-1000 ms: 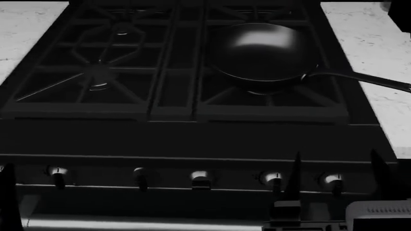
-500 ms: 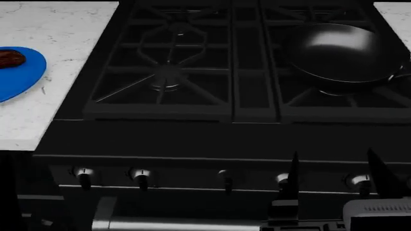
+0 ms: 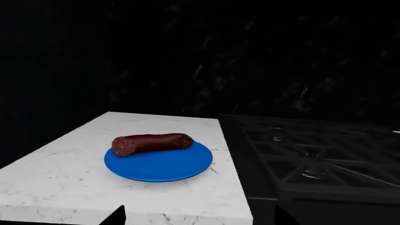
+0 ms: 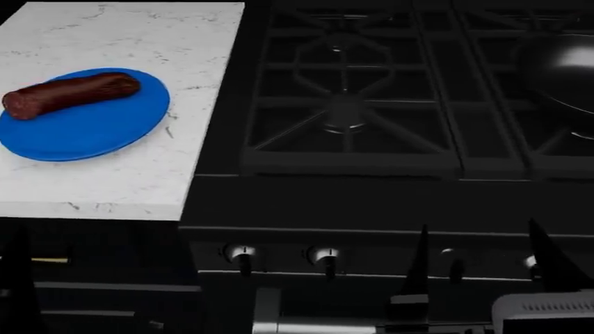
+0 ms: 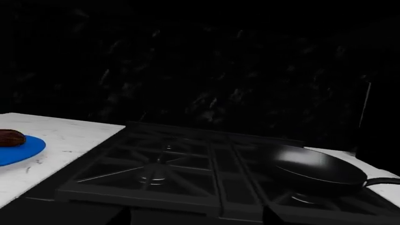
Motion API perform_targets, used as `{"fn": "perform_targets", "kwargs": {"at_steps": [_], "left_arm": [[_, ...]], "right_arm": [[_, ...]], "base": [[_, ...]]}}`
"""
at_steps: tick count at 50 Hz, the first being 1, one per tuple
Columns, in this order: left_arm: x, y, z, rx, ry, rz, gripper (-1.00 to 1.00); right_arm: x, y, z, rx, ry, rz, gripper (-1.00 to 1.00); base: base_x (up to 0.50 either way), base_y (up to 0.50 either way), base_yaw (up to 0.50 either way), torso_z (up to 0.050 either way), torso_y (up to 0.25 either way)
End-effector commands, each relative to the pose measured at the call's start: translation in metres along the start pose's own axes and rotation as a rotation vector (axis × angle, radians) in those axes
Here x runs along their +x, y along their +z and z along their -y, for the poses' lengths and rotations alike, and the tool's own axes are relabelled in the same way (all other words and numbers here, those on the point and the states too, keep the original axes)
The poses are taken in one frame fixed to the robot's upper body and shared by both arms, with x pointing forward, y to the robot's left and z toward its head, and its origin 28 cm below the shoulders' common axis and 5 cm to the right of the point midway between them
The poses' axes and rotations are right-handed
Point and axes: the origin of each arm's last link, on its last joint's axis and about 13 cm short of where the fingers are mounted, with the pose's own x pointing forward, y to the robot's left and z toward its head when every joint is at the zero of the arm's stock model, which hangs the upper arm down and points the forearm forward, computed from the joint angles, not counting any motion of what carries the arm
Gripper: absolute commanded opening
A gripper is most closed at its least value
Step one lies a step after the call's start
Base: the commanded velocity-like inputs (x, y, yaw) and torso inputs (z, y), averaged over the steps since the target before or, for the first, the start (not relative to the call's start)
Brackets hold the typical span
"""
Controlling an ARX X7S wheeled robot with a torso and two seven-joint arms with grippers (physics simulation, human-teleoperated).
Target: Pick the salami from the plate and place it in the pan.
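Note:
The salami point(image 4: 69, 92), a dark reddish-brown log, lies across the far side of the blue plate point(image 4: 88, 132) on the white counter at the left of the head view. The left wrist view shows the salami point(image 3: 153, 143) and plate point(image 3: 162, 166) ahead of my left gripper point(image 3: 198, 220), which is open, empty and short of the counter's edge. The black pan point(image 4: 561, 69) sits on the stove's right burner, cut by the frame edge. My right gripper point(image 4: 483, 261) hangs open and empty in front of the stove, facing the pan point(image 5: 315, 171); the plate point(image 5: 18, 149) shows at that view's edge.
A black gas stove with raised grates point(image 4: 348, 104) lies between the plate and the pan. Its knobs point(image 4: 241, 256) line the front panel. The white marble counter point(image 4: 121, 181) ends at a front edge below the plate. A dark backsplash wall point(image 3: 250, 61) stands behind.
The head view has swung left: the plate and salami have come fully into view and the pan has slid to the right edge. Both grippers stay open.

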Motion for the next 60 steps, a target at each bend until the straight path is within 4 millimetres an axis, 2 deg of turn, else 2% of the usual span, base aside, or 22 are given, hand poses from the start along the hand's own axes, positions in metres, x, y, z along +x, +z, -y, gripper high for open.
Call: {"fn": "perform_targets", "kwargs": {"at_steps": [1,17,20,23,27,29,33,43,60], "left_arm": [[0.003,0.002,0.002,0.003,-0.011,0.001,1.0],[0.003,-0.001,0.0,0.005,0.004,-0.002,1.0],[0.007,0.005,-0.007,0.031,0.031,0.017,1.0],[0.01,0.012,-0.011,0.039,0.05,0.031,1.0],[0.018,0.028,-0.016,0.097,0.052,0.069,1.0],[0.021,0.032,-0.017,0.108,0.052,0.077,1.0],[0.026,0.04,-0.018,0.122,0.051,0.093,1.0],[0.041,0.046,-0.02,0.108,0.058,0.095,1.0],[0.043,0.043,-0.02,0.11,0.043,0.076,1.0]], "right_arm": [[0.002,0.001,0.0,-0.002,0.007,0.002,1.0],[0.0,-0.002,0.0,0.007,0.003,-0.009,1.0],[0.002,-0.001,0.002,-0.027,-0.008,-0.015,1.0],[0.007,0.014,0.006,-0.026,-0.015,0.018,1.0],[0.023,0.04,0.015,-0.039,-0.015,0.059,1.0],[0.031,0.046,0.017,-0.104,-0.043,0.078,1.0],[0.036,0.059,0.019,-0.088,-0.022,0.134,1.0],[0.037,0.055,0.02,-0.087,-0.013,0.124,1.0],[0.029,0.05,0.018,-0.082,-0.012,0.097,1.0]], "base": [[0.0,0.5,0.0,0.0,0.0],[0.0,0.5,0.0,0.0,0.0],[0.0,0.0,0.0,0.0,0.0],[0.0,0.0,0.0,0.0,0.0],[0.0,0.0,0.0,0.0,0.0],[0.0,0.0,0.0,0.0,0.0],[0.31,0.0,0.0,0.0,0.0],[0.5,0.0,0.0,0.0,0.0],[0.5,0.0,0.0,0.0,0.0]]}}
